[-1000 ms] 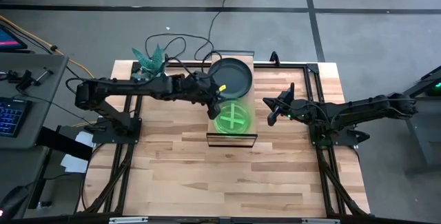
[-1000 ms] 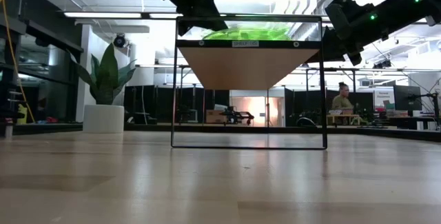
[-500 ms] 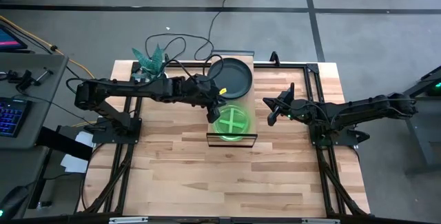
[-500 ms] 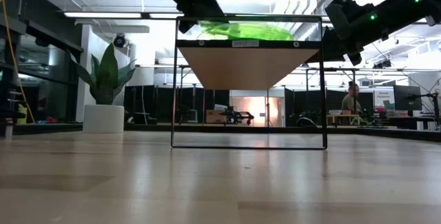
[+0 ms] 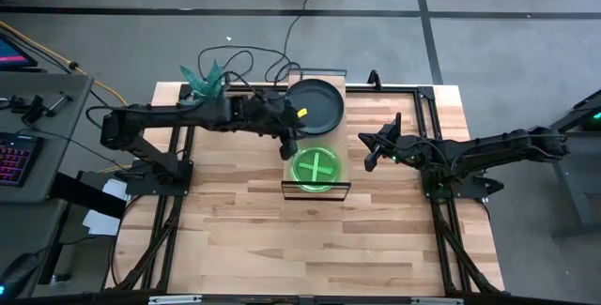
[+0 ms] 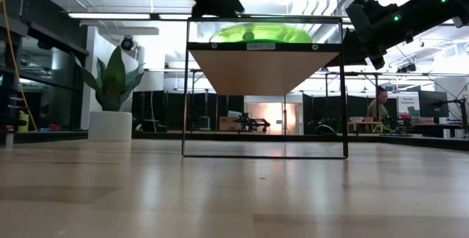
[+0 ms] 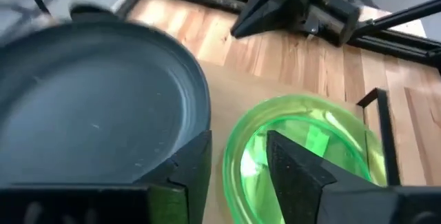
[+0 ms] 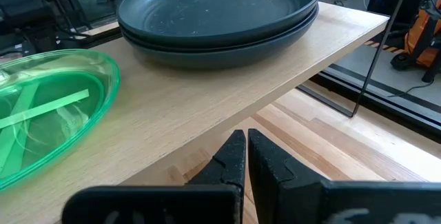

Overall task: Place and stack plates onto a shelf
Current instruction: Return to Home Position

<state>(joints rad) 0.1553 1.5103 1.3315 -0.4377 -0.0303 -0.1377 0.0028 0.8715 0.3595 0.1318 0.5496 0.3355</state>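
The shelf (image 5: 340, 138) stands mid-table, a light board on a thin black frame (image 6: 185, 99). Two dark grey plates (image 8: 220, 10) lie stacked on its far half. A translucent green plate (image 5: 316, 167) rests flat on its near half (image 6: 262, 34). My left gripper (image 7: 238, 165) is open at the green plate's left rim, just above it, with the rim showing between the fingers. My right gripper (image 8: 245, 156) is shut, hovering right of the shelf (image 5: 369, 158) with nothing in it.
A white pot with a green plant (image 6: 111, 95) stands at the table's far left corner (image 5: 205, 80). Bare tabletop (image 5: 310, 239) stretches from the shelf to the near edge. A person (image 6: 379, 108) shows far off in the room behind.
My left gripper has opened and let go of the green plate, then risen a little. The plate, held tilted over the shelf a second ago, now lies level on the board.
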